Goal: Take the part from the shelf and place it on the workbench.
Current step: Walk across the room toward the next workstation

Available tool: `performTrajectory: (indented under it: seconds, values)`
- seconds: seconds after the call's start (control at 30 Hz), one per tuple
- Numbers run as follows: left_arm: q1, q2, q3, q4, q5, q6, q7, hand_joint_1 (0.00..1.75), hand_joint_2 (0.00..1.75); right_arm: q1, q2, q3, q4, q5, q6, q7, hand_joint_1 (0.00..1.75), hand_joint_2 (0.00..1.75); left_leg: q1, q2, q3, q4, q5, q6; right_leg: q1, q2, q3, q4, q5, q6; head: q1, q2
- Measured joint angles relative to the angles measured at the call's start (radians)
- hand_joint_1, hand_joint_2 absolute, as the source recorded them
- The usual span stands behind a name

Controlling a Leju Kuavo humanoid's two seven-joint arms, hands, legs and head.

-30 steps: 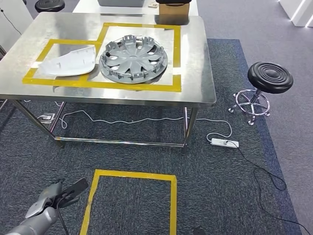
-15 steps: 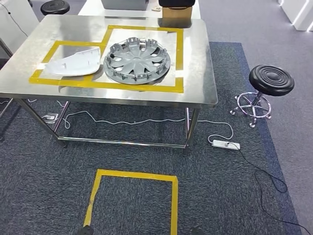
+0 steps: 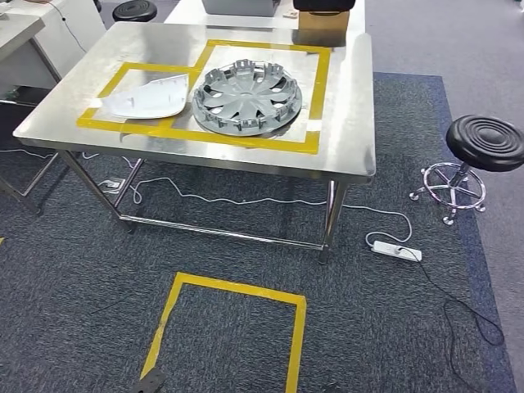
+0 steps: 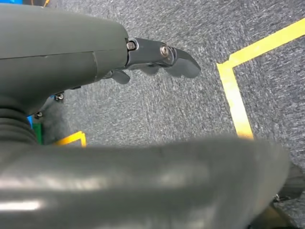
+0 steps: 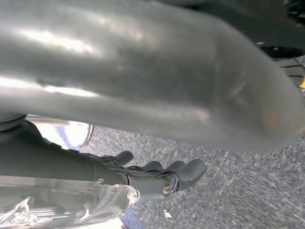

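Shifted right, your view shows the hubcap (image 3: 247,99) on the workbench (image 3: 352,139); left hand (image 4: 158,55) and right hand (image 5: 162,176) hang loosely spread, holding nothing.

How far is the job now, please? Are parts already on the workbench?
Done, it seems: a white cover and a hubcap lie on the workbench inside yellow tape. In hand: nothing; the left robot hand and right robot hand hang with straight fingers over the carpet. Left: perhaps another fetch; I cannot tell.
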Motion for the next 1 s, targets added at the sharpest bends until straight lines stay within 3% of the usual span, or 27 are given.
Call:
performTrajectory:
  seconds: [0.07,0.1,0.13,0.17,0.23,0.3,0.33,0.37,0.43,0.5,0.57,0.63,0.67,0.73,0.8,0.87,0.93,1.0]
  values:
    - [-0.004,-0.002,0.007,0.0,0.005,0.007,-0.016,0.0,1.75,0.001,0.0,0.0,0.0,-0.002,0.001,0.002,0.0,0.0,-0.008,0.039,-0.057,0.123,-0.066,0.006,0.007,-0.027,-0.002,-0.001,0.002,-0.01,-0.007,0.0]
    - [-0.004,-0.003,0.012,0.0,0.008,0.01,-0.022,0.0,1.75,0.003,0.0,0.0,0.0,-0.003,0.001,0.002,0.0,0.0,-0.011,0.045,-0.087,0.188,-0.094,0.009,0.011,-0.041,-0.004,-0.001,0.002,-0.013,-0.008,0.0]
    - [-0.004,-0.004,0.016,0.0,0.01,0.012,-0.026,0.0,1.75,0.005,0.0,0.0,0.0,-0.004,0.002,0.003,0.0,0.0,-0.013,0.046,-0.106,0.232,-0.107,0.013,0.015,-0.055,-0.005,-0.001,0.002,-0.015,-0.008,0.0]
    - [-0.002,-0.005,0.02,0.0,0.015,0.013,-0.031,0.0,1.75,0.005,0.0,0.0,0.0,-0.005,0.002,0.003,0.0,0.0,-0.014,0.047,-0.107,0.242,-0.102,0.017,0.018,-0.068,-0.006,-0.001,0.002,-0.016,-0.008,0.0]
    - [0.001,-0.006,0.03,0.0,0.034,0.014,-0.046,0.0,1.75,0.005,0.0,0.0,0.0,-0.009,0.003,0.003,0.0,0.0,-0.018,0.06,-0.056,0.162,-0.051,0.025,0.02,-0.092,-0.006,-0.001,0.002,-0.015,-0.008,0.0]
    - [-0.002,-0.009,0.047,0.0,0.056,0.013,-0.06,0.0,1.75,0.004,0.0,0.0,0.0,-0.013,0.003,0.003,0.0,0.0,-0.026,0.105,0.008,0.047,-0.014,0.033,0.026,-0.114,-0.004,0.001,-0.002,-0.007,-0.009,0.0]
    - [-0.005,-0.011,0.057,0.0,0.064,0.012,-0.064,0.0,1.75,0.004,0.0,0.0,0.0,-0.015,0.004,0.003,0.0,0.0,-0.031,0.122,0.025,0.012,-0.008,0.038,0.03,-0.124,-0.002,0.001,-0.004,-0.002,-0.009,0.0]
    - [-0.006,-0.013,0.066,0.0,0.071,0.012,-0.066,0.0,1.75,0.004,0.0,0.0,0.0,-0.015,0.004,0.003,0.0,0.0,-0.035,0.128,0.029,-0.004,-0.01,0.043,0.033,-0.135,0.0,-0.001,-0.005,0.004,-0.008,0.0]
    - [-0.001,-0.014,0.081,0.0,0.081,0.011,-0.069,0.0,1.75,0.003,0.0,0.0,0.0,-0.016,0.005,0.003,0.0,0.0,-0.036,0.105,0.025,-0.009,-0.007,0.057,0.031,-0.148,0.005,-0.007,-0.006,0.015,-0.007,0.0]
    - [0.006,-0.015,0.095,0.0,0.088,0.012,-0.066,0.0,1.75,0.001,0.001,0.0,0.0,-0.016,0.006,0.003,0.0,0.0,-0.034,0.082,0.024,-0.01,-0.003,0.069,0.026,-0.106,-0.006,0.027,-0.034,0.024,-0.005,0.0]
    - [0.006,-0.017,0.108,0.0,0.094,0.013,-0.06,0.0,1.75,0.003,0.001,0.0,0.0,-0.016,0.008,0.005,0.0,0.0,-0.035,0.059,0.021,-0.011,0.0,0.079,0.025,-0.049,-0.055,0.14,-0.097,0.026,-0.001,0.0]
    - [0.007,-0.019,0.118,0.0,0.097,0.012,-0.059,0.0,1.75,0.007,0.001,0.0,0.0,-0.016,0.009,0.009,0.0,0.0,-0.04,0.032,0.019,-0.011,0.002,0.085,0.029,-0.034,-0.113,0.257,-0.139,0.022,0.0,0.0]
    - [0.009,-0.02,0.122,0.0,0.097,0.011,-0.059,0.0,1.75,0.008,0.001,0.0,0.0,-0.016,0.009,0.009,0.0,0.0,-0.042,0.018,0.019,-0.011,0.002,0.086,0.031,-0.032,-0.124,0.273,-0.134,0.018,0.0,0.0]
    - [0.013,-0.021,0.126,0.0,0.097,0.012,-0.059,0.0,1.75,0.008,0.001,0.0,0.0,-0.017,0.009,0.01,0.0,0.0,-0.044,-0.012,0.02,-0.01,0.003,0.085,0.035,-0.018,-0.092,0.192,-0.071,0.008,0.0,0.0]
    - [0.012,-0.022,0.13,0.0,0.095,0.016,-0.061,0.0,1.75,0.007,0.001,0.0,0.0,-0.018,0.009,0.01,0.0,0.0,-0.045,-0.041,0.019,-0.009,0.005,0.082,0.033,0.032,-0.033,0.061,-0.013,-0.001,0.0,0.0]
    - [0.012,-0.023,0.134,0.0,0.089,0.024,-0.062,0.0,1.75,0.007,0.001,-0.001,0.0,-0.019,0.009,0.011,0.0,0.0,-0.042,-0.064,0.012,-0.009,0.01,0.072,0.031,0.063,-0.007,0.003,-0.001,-0.004,-0.001,0.0]
    - [0.015,-0.023,0.141,0.0,0.087,0.039,-0.065,0.0,1.75,0.007,0.001,-0.001,0.0,-0.02,0.007,0.014,0.0,0.0,-0.037,-0.082,0.006,-0.013,0.017,0.058,0.034,0.046,-0.003,-0.004,0.003,-0.011,-0.001,0.0]
    - [0.018,-0.024,0.147,0.0,0.089,0.058,-0.07,0.0,0.87,0.006,0.001,-0.001,0.0,-0.022,0.002,0.016,0.0,0.0,-0.039,-0.046,-0.006,0.005,0.002,0.05,0.033,0.02,0.003,-0.017,0.011,-0.023,-0.003,0.0]
